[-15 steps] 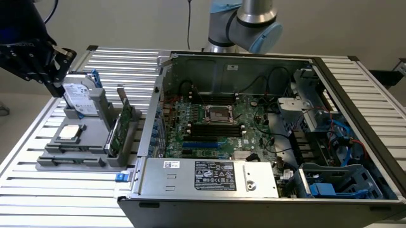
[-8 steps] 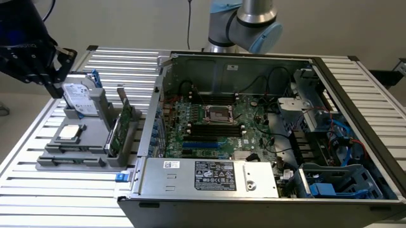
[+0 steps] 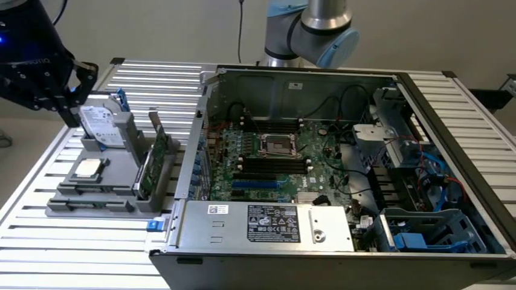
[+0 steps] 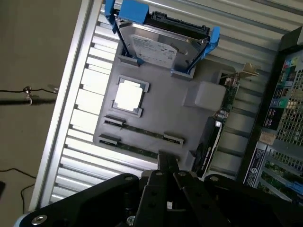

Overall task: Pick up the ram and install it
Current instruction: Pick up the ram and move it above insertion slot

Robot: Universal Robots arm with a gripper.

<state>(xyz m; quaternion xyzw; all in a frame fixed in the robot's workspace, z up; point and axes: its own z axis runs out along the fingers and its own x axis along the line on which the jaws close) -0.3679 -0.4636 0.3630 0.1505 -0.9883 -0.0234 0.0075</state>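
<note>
Status: pick step, approach phase. Nothing grabbed yet, by my read.

Pincer (image 4: 166,163) has both fingers pressed together with nothing between them. It hangs in the air over the grey parts tray (image 4: 163,116), clear of it. In the exterior view it sits at that view's far left, up beside the hard drive (image 3: 103,124).

Ram (image 4: 142,134) stands on edge in its holder on the tray, a thin green strip between two end clips. A second stick (image 4: 132,147) lies parallel just beside it, closer to the tray's rim. Can't tell which of the two is the target. In the wrist view the fingertips line up near one end of the outer stick, not over the middle of either.

Other tray contents: processor chip (image 4: 129,95) flat in its square pocket between hard drive and sticks, and expansion card (image 3: 156,162) upright at the tray edge nearest the computer case (image 3: 282,77). Case lies open on the bench (image 3: 81,254). The black memory slots (image 3: 274,164) on the motherboard look unoccupied, so the install is not done.

Judgement on a grasp from here: fingers have to spread first, then centre along the stick's length and straddle its thin top edge. The sticks sit close together, so there is little room for the finger that goes between them. The slots are well apart from the tray, down inside the case walls.
</note>
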